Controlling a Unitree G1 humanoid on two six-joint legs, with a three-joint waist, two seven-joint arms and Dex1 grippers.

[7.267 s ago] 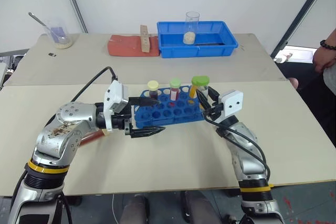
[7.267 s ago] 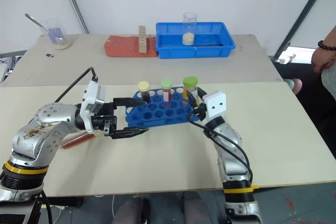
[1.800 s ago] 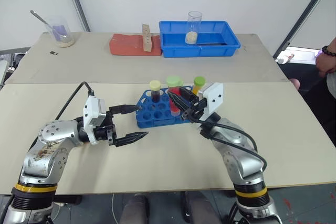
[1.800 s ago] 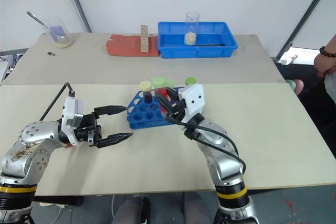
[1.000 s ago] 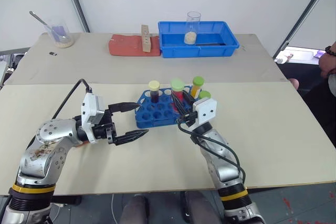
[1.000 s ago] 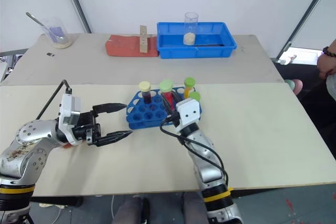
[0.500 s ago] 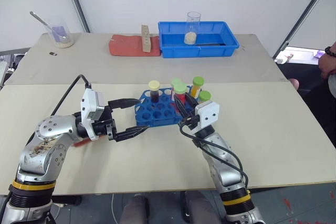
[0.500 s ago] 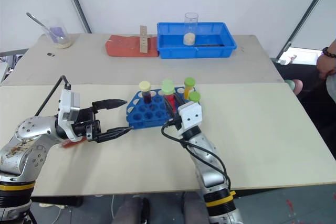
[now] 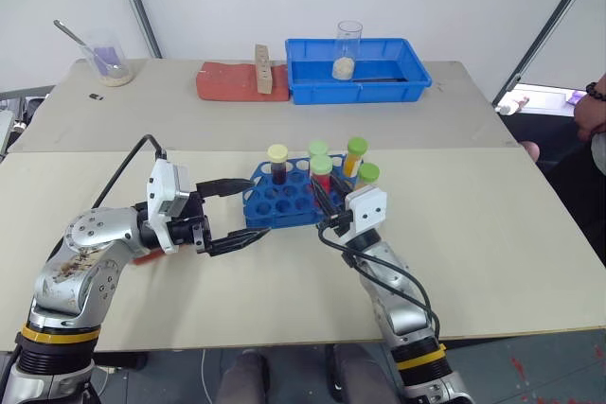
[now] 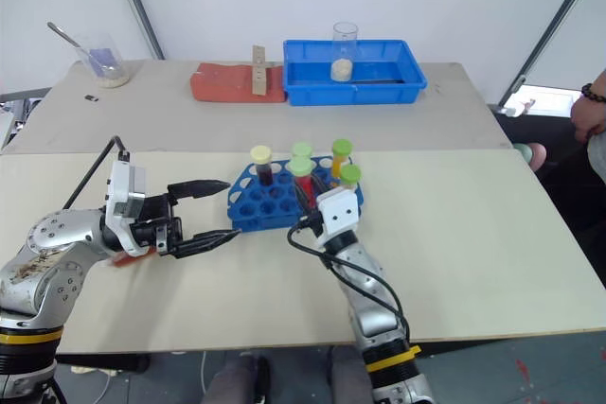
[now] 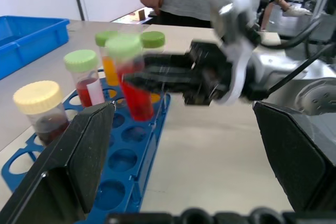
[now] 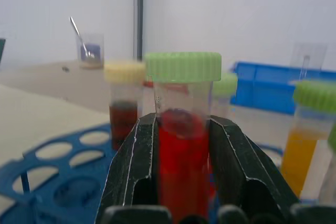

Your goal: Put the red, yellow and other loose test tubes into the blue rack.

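Note:
The blue rack (image 9: 275, 211) stands at the table's middle with several capped test tubes upright in it, among them a dark red-brown one with a cream cap (image 9: 277, 160) and a yellow one (image 9: 354, 154). My right gripper (image 9: 325, 196) is shut on the bright red tube with a green cap (image 12: 183, 145), held upright over the rack's right half. Whether its lower end sits in a hole is hidden. My left gripper (image 9: 242, 212) stands open at the rack's left end, one finger (image 11: 79, 166) on either side of that corner, holding nothing.
At the back stand a blue tray (image 9: 355, 93) with a glass beaker (image 9: 347, 48), a red mat (image 9: 232, 83) with a wooden block (image 9: 260, 67), and a beaker with a spoon (image 9: 109, 61). A person's arm (image 9: 595, 109) shows at the right edge.
Seven seconds ago my left gripper reached round the rack's left end and my right was at its right end. The left has drawn back a little; the right now holds the red tube over the rack.

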